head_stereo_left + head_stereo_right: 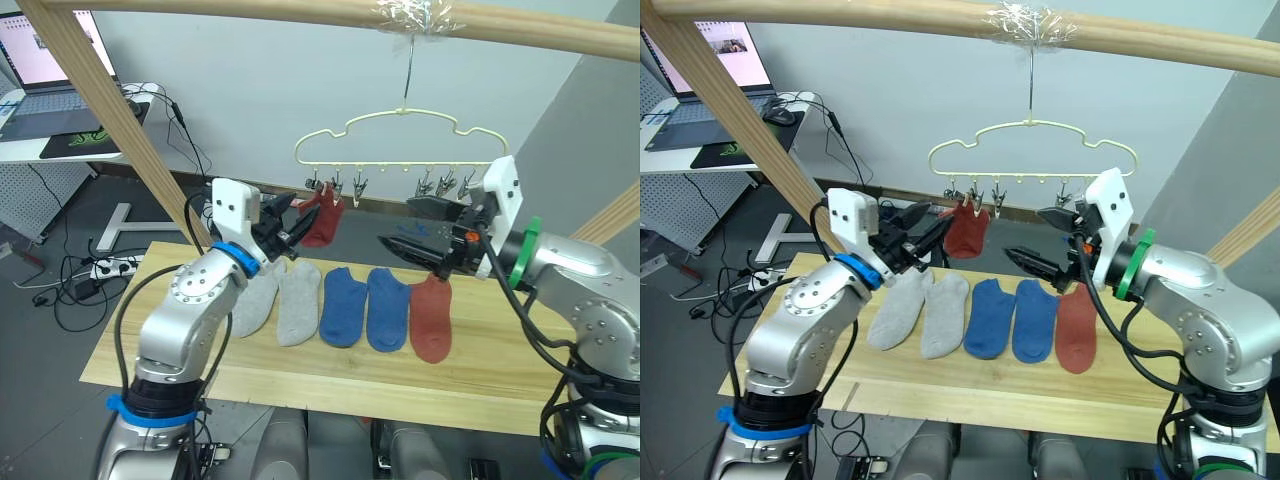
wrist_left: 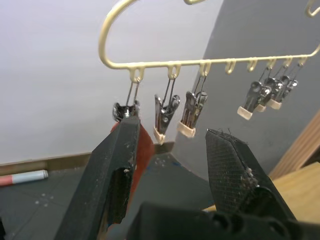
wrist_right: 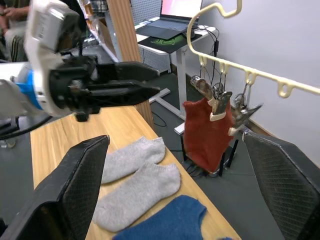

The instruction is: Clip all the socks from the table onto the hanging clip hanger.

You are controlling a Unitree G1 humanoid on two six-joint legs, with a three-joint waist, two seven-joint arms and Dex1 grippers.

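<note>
The pale yellow-green clip hanger [image 1: 400, 140] hangs by its hook from a wooden pole. One rust red sock [image 1: 323, 218] is clipped at the left end of the hanger's clip row. On the table [image 1: 150, 330] five socks lie in a row: two grey socks [image 1: 255, 300] [image 1: 298, 300], two blue socks [image 1: 343, 305] [image 1: 387, 308] and one red sock [image 1: 432, 318]. My left gripper [image 1: 292, 222] is open just left of the hanging sock, one finger [image 2: 117, 170] beside it. My right gripper [image 1: 398, 222] is open wide and empty, under the right-hand clips [image 2: 260, 95].
A thick wooden pole [image 1: 300, 12] runs across the top, and a slanted wooden post [image 1: 110, 110] rises at the left. A white desk with a laptop [image 1: 50, 60] stands at the back left. Cables and a power strip [image 1: 105, 266] lie on the floor.
</note>
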